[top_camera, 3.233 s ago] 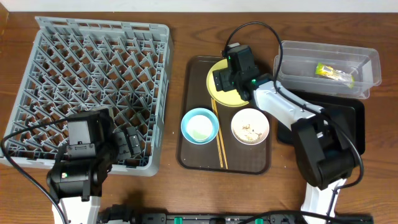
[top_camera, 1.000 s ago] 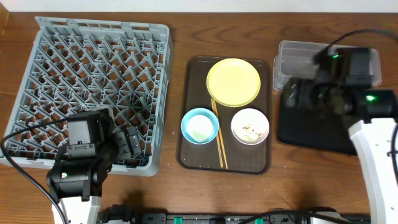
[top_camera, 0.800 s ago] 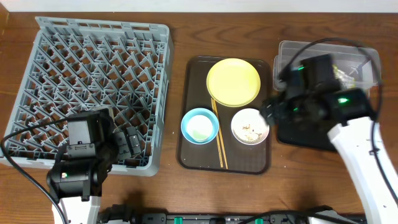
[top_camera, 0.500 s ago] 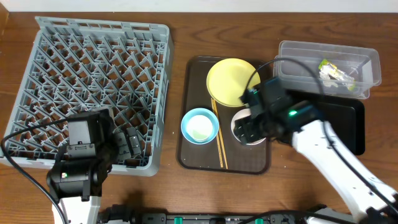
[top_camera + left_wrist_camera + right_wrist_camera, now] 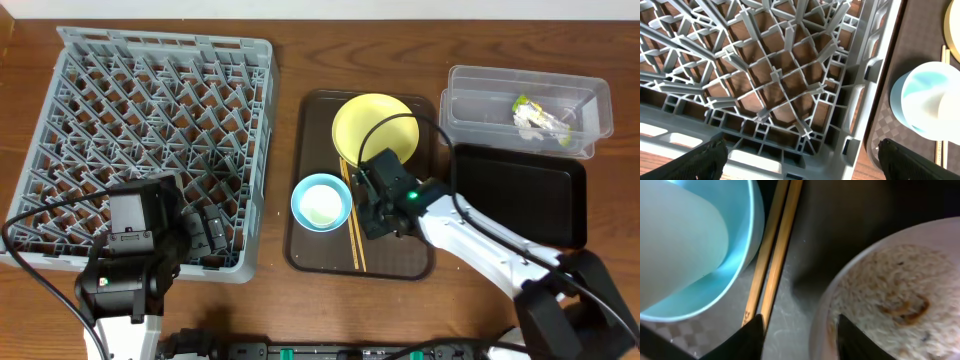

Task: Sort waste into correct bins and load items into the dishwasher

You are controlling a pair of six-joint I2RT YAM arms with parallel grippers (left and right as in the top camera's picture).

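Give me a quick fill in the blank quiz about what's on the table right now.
The wrapper lies in the clear ____. The plate sits on the brown ____. The chopsticks lie between the white bowl and the ____ bowl. The right gripper, over the white bowl, is ____.
Answers: tub, tray, blue, closing.

The worktop (image 5: 283, 60) is dark brown wood with visible grain. Four items rest directly on it. A large square grey dish rack (image 5: 150, 130) occupies the left portion, set slightly askew to the worktop edge. A brown serving tray (image 5: 315, 252) lies at centre, just beside the rack, with a strip of bare wood between them. At far right a clear tub (image 5: 480, 108) sits toward the back. A glossy black tray (image 5: 515, 195) lies immediately in front of it, their edges meeting.
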